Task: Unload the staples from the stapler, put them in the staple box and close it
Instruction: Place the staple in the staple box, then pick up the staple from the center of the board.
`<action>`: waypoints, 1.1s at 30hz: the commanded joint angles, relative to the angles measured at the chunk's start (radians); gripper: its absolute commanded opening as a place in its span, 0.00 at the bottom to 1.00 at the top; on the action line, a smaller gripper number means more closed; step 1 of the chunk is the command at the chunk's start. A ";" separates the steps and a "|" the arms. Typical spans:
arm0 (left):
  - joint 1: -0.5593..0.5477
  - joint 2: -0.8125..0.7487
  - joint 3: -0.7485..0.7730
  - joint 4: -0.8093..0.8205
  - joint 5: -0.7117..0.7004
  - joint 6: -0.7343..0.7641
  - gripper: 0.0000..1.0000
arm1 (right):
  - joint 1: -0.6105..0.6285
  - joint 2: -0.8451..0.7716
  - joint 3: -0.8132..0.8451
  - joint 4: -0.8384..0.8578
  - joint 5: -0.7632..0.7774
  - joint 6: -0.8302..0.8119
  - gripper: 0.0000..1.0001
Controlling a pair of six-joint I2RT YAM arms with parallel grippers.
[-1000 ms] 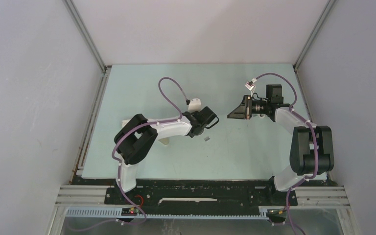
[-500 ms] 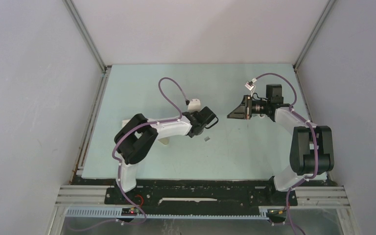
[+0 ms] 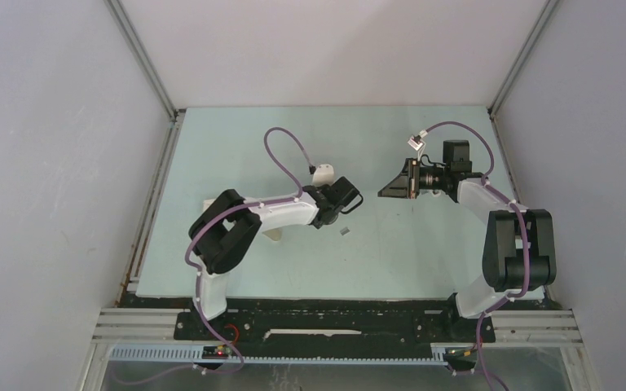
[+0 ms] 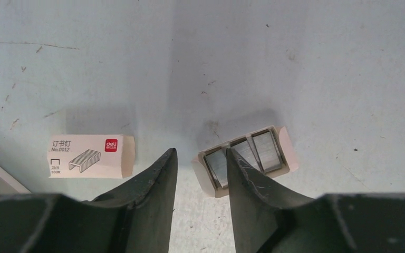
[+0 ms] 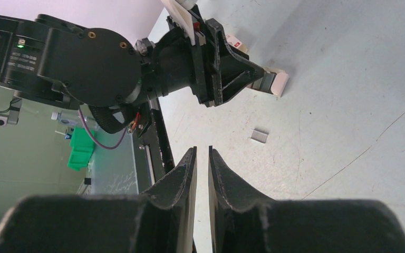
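1. Table (image 3: 236, 138): pale green surface, scuffed, carrying every item listed below.
2. Left arm (image 3: 269, 213) and right arm (image 3: 513, 244): both reach toward the middle of the table, wrists turned to face one another, tips well apart.
3. Left gripper (image 4: 198, 155): points down at the table. Jaws stand partly apart, with bare table showing in the gap and nothing held. In the wrist view one finger (image 4: 248, 179) overlaps the near corner of the open box; whether it touches cannot be told.
4. Right gripper (image 5: 202, 153): held level above the table and aimed at the left gripper. Jaws are almost together, with only a thin slit between them and nothing in it.
5. Closed box (image 4: 90, 156): white, printed, with a red label. It lies flat just beside the left gripper's other finger, on the side away from the open box.
6. Open box (image 4: 290, 153): white, flap out, lying flat below the left fingertips.
7. Blocks of staples (image 4: 266, 151): three silvery-grey blocks seated side by side inside the open box.
8. Loose strip of staples (image 3: 344, 231): tiny and grey, alone on the bare table just nearer the bases than the left gripper, apart from both boxes and touched by neither gripper.
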State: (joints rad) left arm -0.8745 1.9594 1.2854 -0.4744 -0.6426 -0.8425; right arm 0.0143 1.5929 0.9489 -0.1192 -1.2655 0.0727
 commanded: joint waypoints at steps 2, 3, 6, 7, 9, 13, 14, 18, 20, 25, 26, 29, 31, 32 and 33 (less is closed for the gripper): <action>0.006 -0.133 0.059 0.038 -0.033 0.077 0.48 | -0.005 -0.009 0.031 0.013 -0.019 -0.025 0.21; 0.005 -0.152 0.056 0.044 -0.036 0.090 0.50 | -0.003 -0.012 0.030 0.010 -0.018 -0.032 0.21; 0.006 -0.212 0.041 0.069 -0.040 0.141 0.56 | 0.006 -0.018 0.037 -0.015 -0.020 -0.063 0.21; 0.005 -0.233 0.031 0.080 -0.040 0.164 0.58 | 0.011 -0.018 0.053 -0.056 -0.021 -0.101 0.21; 0.004 -0.284 0.004 0.098 -0.046 0.206 0.61 | 0.022 -0.018 0.093 -0.188 -0.016 -0.233 0.21; 0.003 -0.472 -0.125 0.206 -0.047 0.315 0.80 | 0.047 -0.035 0.146 -0.373 0.010 -0.443 0.22; 0.003 -0.527 -0.169 0.245 -0.038 0.345 0.86 | 0.053 -0.043 0.157 -0.412 0.023 -0.495 0.22; 0.022 -0.725 -0.320 0.335 0.014 0.394 1.00 | 0.090 -0.083 0.191 -0.541 0.077 -0.670 0.23; 0.050 -0.814 -0.385 0.350 0.068 0.384 1.00 | 0.119 -0.101 0.211 -0.597 0.086 -0.755 0.26; 0.138 -1.017 -0.557 0.400 0.198 0.342 1.00 | 0.223 -0.074 0.312 -0.805 0.159 -1.007 0.48; 0.153 -1.052 -0.575 0.402 0.204 0.338 1.00 | 0.247 -0.055 0.345 -0.865 0.184 -1.051 0.56; 0.197 -1.146 -0.646 0.406 0.220 0.328 1.00 | 0.311 0.132 0.552 -1.191 0.237 -1.220 0.60; 0.224 -1.197 -0.681 0.408 0.227 0.322 1.00 | 0.338 0.259 0.702 -1.360 0.222 -1.266 0.53; 0.233 -1.228 -0.698 0.407 0.228 0.320 1.00 | 0.345 0.290 0.735 -1.382 0.208 -1.277 0.51; 0.241 -1.250 -0.714 0.408 0.230 0.319 1.00 | 0.353 0.290 0.730 -1.361 0.206 -1.285 0.51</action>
State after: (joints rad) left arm -0.6716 0.7994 0.6273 -0.1146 -0.4530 -0.5114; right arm 0.3363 1.7733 1.5856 -1.1942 -1.0790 -1.0332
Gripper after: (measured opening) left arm 0.996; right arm 0.524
